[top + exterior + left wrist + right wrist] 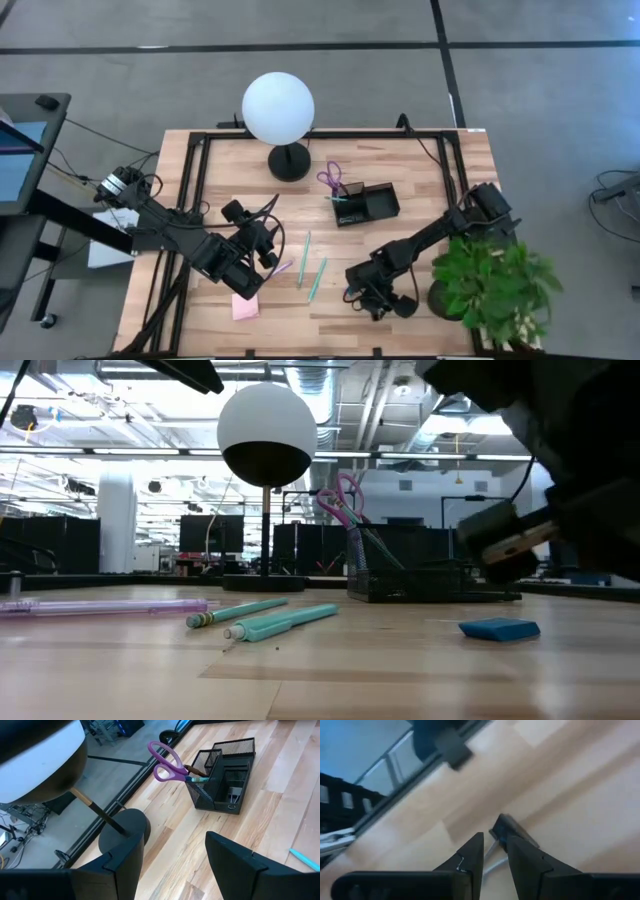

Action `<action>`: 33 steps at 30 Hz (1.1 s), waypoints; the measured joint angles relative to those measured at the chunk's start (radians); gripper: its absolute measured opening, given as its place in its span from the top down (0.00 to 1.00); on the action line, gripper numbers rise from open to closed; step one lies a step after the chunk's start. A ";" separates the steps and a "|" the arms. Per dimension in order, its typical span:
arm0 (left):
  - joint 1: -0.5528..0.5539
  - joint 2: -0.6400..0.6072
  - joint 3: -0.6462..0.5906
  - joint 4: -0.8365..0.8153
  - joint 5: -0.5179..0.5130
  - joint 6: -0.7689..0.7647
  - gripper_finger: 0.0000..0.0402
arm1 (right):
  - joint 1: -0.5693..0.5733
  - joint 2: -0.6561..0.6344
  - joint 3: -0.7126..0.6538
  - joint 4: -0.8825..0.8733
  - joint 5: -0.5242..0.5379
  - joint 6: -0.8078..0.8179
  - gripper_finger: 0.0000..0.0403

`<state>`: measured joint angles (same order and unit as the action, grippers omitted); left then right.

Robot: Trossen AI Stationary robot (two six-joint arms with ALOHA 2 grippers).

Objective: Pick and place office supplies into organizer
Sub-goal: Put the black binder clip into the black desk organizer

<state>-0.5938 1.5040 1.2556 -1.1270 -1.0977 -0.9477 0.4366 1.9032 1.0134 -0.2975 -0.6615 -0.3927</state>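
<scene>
The black organizer (378, 207) stands at the table's middle back, with purple-handled scissors (167, 762) upright in one compartment. Two teal pens (305, 257) (318, 279), a purple pen (100, 606) and a pink sticky-note pad (245, 306) lie on the wood nearer the front. A blue eraser (498, 628) lies flat on the table. My right gripper (495, 842) slants down close over a small black clip (515, 831) with silver wire handles, its fingers a narrow gap apart; I cannot tell whether they touch it. My left gripper (175, 865) hangs open above the table's left, holding nothing.
A white globe lamp (278, 108) on a round black base stands to the left of the organizer, a little further back. A green leafy plant (495, 285) fills the front right corner beside my right arm. A black rail frame (195, 190) runs along the table's back and left.
</scene>
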 joint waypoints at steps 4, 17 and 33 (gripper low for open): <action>0.000 0.000 0.000 0.001 0.000 0.000 0.48 | -0.034 -0.006 0.000 -0.006 0.034 0.000 0.80; 0.000 0.000 0.000 -0.007 0.000 0.001 0.48 | -0.161 -0.025 0.003 -0.143 0.149 0.026 0.80; 0.000 0.000 0.000 -0.007 -0.011 0.012 0.48 | -0.254 -0.193 -0.004 -0.243 0.266 0.356 0.80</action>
<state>-0.5938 1.5040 1.2556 -1.1339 -1.1084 -0.9360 0.1830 1.7101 1.0094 -0.5403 -0.3958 -0.0370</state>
